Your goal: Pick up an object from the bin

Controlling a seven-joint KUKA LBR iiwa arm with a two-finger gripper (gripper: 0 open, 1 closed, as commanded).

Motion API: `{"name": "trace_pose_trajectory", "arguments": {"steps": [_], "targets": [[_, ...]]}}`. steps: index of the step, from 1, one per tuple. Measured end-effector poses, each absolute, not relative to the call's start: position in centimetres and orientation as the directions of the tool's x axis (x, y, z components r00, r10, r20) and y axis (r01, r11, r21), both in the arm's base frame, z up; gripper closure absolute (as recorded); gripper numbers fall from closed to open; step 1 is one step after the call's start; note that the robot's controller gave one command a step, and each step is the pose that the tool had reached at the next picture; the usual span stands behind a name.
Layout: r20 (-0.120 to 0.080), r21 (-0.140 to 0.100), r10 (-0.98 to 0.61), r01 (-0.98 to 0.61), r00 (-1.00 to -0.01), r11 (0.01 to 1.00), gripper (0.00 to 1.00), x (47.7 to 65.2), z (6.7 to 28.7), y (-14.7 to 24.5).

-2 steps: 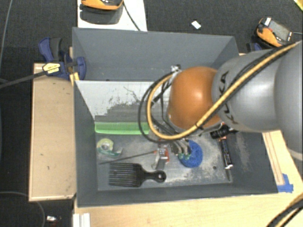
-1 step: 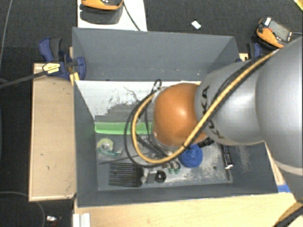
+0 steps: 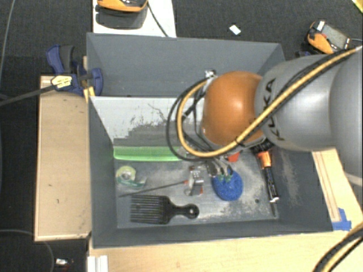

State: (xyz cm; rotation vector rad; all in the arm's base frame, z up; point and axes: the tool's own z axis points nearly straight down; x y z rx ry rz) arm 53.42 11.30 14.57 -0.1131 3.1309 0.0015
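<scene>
1. Bin (image 3: 105,174): grey metal, with small things loose on its floor.
2. Pincer (image 3: 196,183): low over mid-floor beneath the orange wrist cover; whether it is spread or pressed together cannot be told.
3. Black comb (image 3: 161,210): lies toward the near wall, long axis across the view, handle end nearest the pincer.
4. Blue ball (image 3: 228,188): just beside the pincer on the view's right, and probably the closest candidate.

Bare floor of the bin (image 3: 136,126) is lying open at the far left, behind the green comb (image 3: 144,153): the widest room. A tape roll (image 3: 127,175), a thin rod (image 3: 153,187) and a black pick comb (image 3: 161,209) are crowding the near left. The gripper (image 3: 197,185) is hanging just beside a blue fuzzy ball (image 3: 228,188); a black marker (image 3: 270,183) is lying along the right wall, leaving a narrow bare strip between ball and marker.
</scene>
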Motion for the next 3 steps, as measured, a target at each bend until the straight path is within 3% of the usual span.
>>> {"name": "trace_pose_trajectory", "arguments": {"steps": [1, 2, 3], "targets": [[-0.013, 0.005, -0.002, -0.002, -1.000, 1.000, 0.00, 52.6, 7.1, 10.8], [-0.025, 0.007, 0.140, 0.140, -0.990, 0.990, 1.00, 54.7, 7.1, 8.6], [-0.025, 0.008, 0.140, 0.140, -0.990, 0.990, 1.00, 54.7, 7.1, 8.6]]}}
